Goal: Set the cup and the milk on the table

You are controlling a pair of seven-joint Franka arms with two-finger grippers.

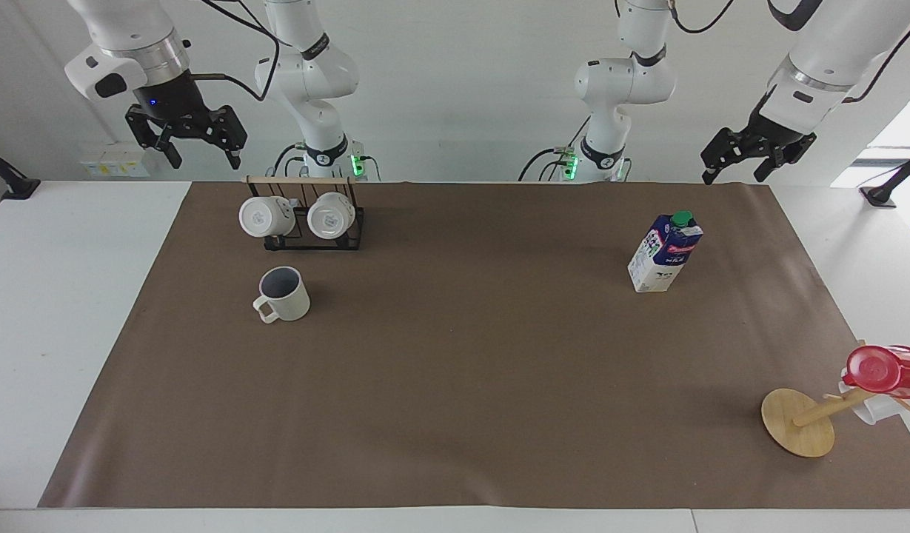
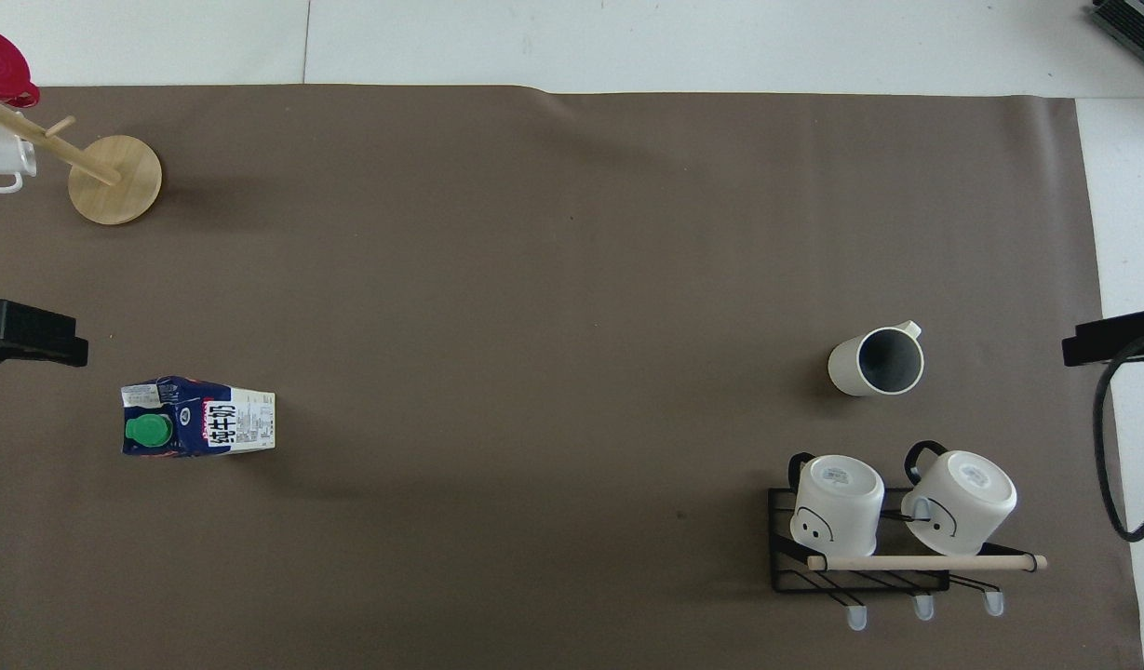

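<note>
Cream-white cup upright on counter toward right arm's end, near mug rack; milk upright toward left arm's end. Left jaws and right jaws raised, open, empty. Placing seemingly done; no further move called for.

White jointed arms, black cables, black two-fingered tools, green base lights.

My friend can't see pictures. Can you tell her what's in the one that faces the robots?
A cream mug and a milk carton stand apart on a brown sheet. Two white arms wait above, both end effectors, left and right, open and empty.
</note>
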